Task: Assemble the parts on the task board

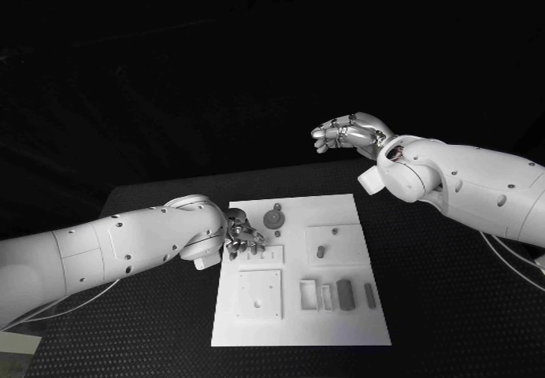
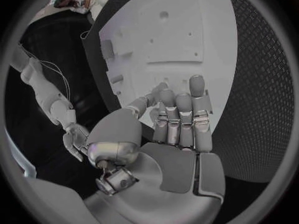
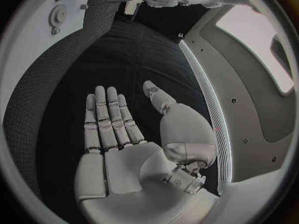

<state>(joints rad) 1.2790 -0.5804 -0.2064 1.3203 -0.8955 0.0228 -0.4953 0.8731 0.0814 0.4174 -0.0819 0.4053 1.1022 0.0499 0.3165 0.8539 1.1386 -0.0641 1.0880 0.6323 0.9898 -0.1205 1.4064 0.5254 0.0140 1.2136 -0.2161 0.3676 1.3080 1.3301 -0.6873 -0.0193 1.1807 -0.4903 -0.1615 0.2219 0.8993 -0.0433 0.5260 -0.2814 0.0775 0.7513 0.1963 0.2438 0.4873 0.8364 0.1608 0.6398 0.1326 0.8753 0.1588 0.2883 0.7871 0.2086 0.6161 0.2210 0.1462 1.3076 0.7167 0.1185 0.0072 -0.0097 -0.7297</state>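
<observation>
The white task board [image 1: 301, 315] lies in the middle of the black table. A grey gear [image 1: 274, 218] sits near its far edge, and a small peg [image 1: 321, 252] stands in a square plate [image 1: 341, 236]. Two grey blocks [image 1: 345, 294] lie near the board's right edge. My left hand [image 1: 242, 235] hovers low over the board's left edge, fingers curled together over the board [image 2: 187, 25], and I see nothing in it. My right hand [image 1: 352, 132] is raised high beyond the board's far right corner. Its fingers [image 3: 109, 119] are straight, its thumb is apart, and it holds nothing.
Another square plate [image 1: 259, 294] with small holes lies at the board's near left, and a white frame piece [image 1: 309, 294] lies beside the grey blocks. Black textured table [image 1: 454, 315] surrounds the board on all sides.
</observation>
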